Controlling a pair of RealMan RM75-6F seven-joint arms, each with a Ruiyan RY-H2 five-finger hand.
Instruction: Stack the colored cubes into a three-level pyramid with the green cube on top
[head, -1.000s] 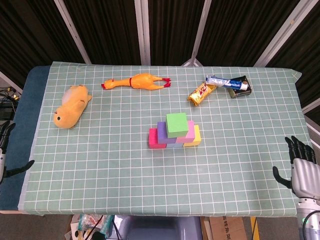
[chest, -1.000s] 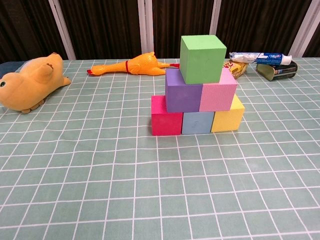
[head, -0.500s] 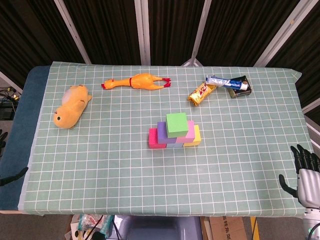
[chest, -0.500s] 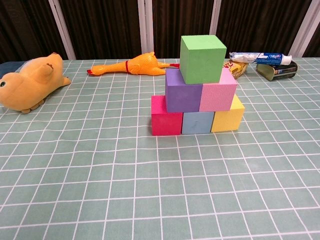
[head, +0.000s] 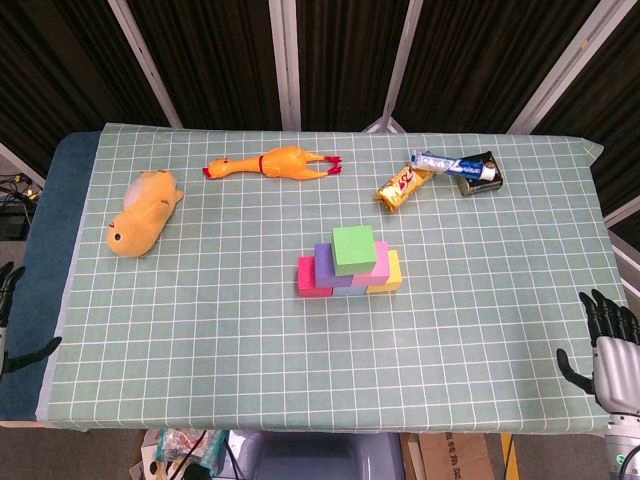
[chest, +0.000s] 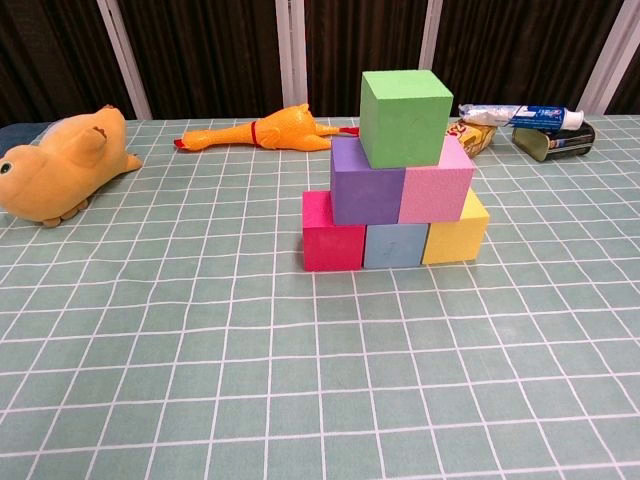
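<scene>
Cubes of matte, foam-like material are sitting in a finished pyramid well away from both of your hands, up the table and between them: a red cube (chest: 333, 232), a grey-blue cube (chest: 395, 245) and a yellow cube (chest: 456, 233) are forming the bottom row, a purple cube (chest: 366, 182) and a pink cube (chest: 437, 183) are resting side by side on top of them, and the green cube (chest: 404, 117) is standing on the seam between those two, turned slightly off square. All have crisp edges and flat faces. Your right hand (head: 612, 335) is hanging just off the near right corner of the table (head: 200, 360), level, with its dark fingers (head: 600, 308) spread apart and nothing in them. Your left hand (head: 10, 310) is showing only as a few dark fingers at the frame's left edge, beside the blue padding; you cannot tell from this how it is set. Far up from your left hand a soft plush animal (head: 143, 211) is lying on the checked cloth, and a glossy rubber chicken (head: 275, 163) is stretched out beyond it. Far up from your right hand a shiny snack wrapper (head: 403, 185), a toothpaste tube (head: 455, 165) and a dark tin (head: 480, 172) are clustering together.
</scene>
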